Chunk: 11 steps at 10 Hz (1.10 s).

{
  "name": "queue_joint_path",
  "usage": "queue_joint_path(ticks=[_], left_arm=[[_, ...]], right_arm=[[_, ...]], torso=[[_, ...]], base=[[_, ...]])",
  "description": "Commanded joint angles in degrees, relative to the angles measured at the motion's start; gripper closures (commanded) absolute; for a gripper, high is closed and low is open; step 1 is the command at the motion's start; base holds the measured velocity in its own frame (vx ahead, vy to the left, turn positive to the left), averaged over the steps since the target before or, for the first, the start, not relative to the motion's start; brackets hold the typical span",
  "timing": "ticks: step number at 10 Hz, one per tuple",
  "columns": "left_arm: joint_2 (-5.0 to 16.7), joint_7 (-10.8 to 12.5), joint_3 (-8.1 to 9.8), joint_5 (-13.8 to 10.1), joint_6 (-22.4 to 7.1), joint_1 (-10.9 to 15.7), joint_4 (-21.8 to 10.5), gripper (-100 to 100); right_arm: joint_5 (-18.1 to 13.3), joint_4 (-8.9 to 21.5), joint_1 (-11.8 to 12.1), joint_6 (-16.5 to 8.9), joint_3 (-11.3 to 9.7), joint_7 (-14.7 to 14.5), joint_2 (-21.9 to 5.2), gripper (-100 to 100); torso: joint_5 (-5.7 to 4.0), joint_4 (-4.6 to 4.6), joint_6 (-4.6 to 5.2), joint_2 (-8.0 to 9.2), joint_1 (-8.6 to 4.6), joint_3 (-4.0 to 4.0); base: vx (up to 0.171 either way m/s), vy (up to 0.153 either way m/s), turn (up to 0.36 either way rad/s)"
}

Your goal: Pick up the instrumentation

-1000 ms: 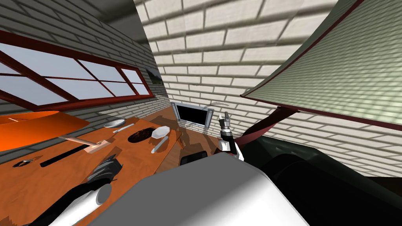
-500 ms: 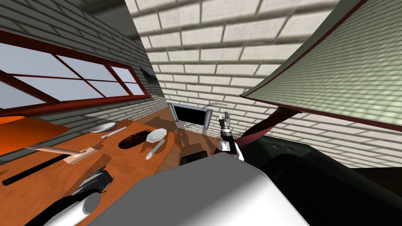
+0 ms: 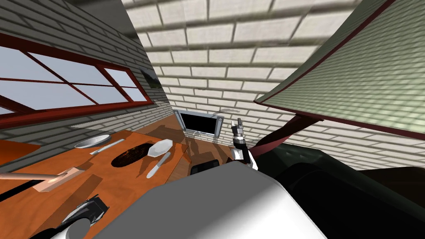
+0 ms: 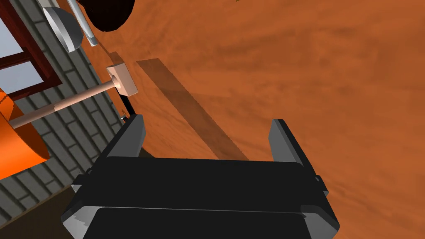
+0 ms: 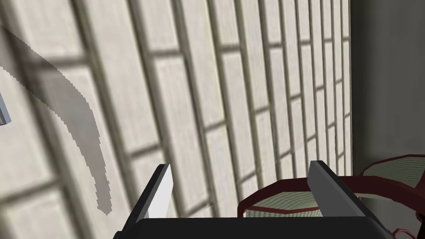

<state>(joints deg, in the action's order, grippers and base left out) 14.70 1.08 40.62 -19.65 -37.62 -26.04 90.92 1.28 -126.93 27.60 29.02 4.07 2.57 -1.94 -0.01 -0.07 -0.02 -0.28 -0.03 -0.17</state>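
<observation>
As viewed from the head, an orange-brown wooden table (image 3: 124, 174) occupied the left of the scene. At its window-side edge lay a pale mallet-like tool (image 3: 52, 181), its block head on the board and its handle overhanging that edge. This tool was taken as the instrumentation, though the pictures did not settle which thing was meant. The left gripper (image 4: 207, 126) was held over bare board by the table's near edge, apart from the tool, its fingers (image 4: 133, 135) spread with nothing between them. Farther along the window-side edge a grey dish (image 3: 92, 142) and a grey utensil (image 3: 107, 146) were set. A dark oval recess (image 3: 131, 153), a white faceted object (image 3: 159, 147) and a second grey utensil (image 3: 158, 165) were placed toward the far corner. The right gripper (image 3: 239, 123) was raised to the right of the table, its fingers (image 5: 159, 191) likewise spread and empty.
</observation>
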Motion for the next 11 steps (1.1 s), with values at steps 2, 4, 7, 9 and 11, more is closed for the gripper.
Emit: queue_joint_path(ticks=[2,4,7,9,11], left_arm=[[0.8,0.0,2.58,-1.4,-3.9,0.3,-2.9,-100],[0.7,0.0,4.67,-2.2,-7.1,0.5,-5.0,-100],[0.7,-0.1,6.70,-3.0,-11.5,0.6,-7.0,-100],[0.6,0.0,8.67,-3.7,-14.4,0.8,-8.9,-100],[0.5,0.0,10.57,-4.4,-17.3,0.9,-10.7,-100]], right_arm=[[0.0,0.0,0.0,0.0,0.0,0.0,0.0,0],[0.0,0.0,0.0,0.0,0.0,0.0,0.0,0],[0.0,0.0,0.0,0.0,0.0,0.0,0.0,0],[0.0,0.0,0.0,0.0,0.0,0.0,0.0,0],[0.0,0.0,0.0,0.0,0.0,0.0,0.0,0]], torso=[[0.00,0.03,-0.01,0.13,0.00,0.08],[0.00,0.01,0.00,0.04,-0.02,0.03],[0.01,-0.01,0.01,-0.06,0.05,-0.03],[0.00,0.00,0.02,-0.05,-0.04,-0.02],[0.00,-0.01,0.02,-0.10,0.01,-0.05]], base=[[0.043,-0.005,-0.053],[0.091,0.002,-0.087],[0.088,0.011,-0.073],[0.085,-0.005,-0.082],[0.101,0.008,-0.072]])
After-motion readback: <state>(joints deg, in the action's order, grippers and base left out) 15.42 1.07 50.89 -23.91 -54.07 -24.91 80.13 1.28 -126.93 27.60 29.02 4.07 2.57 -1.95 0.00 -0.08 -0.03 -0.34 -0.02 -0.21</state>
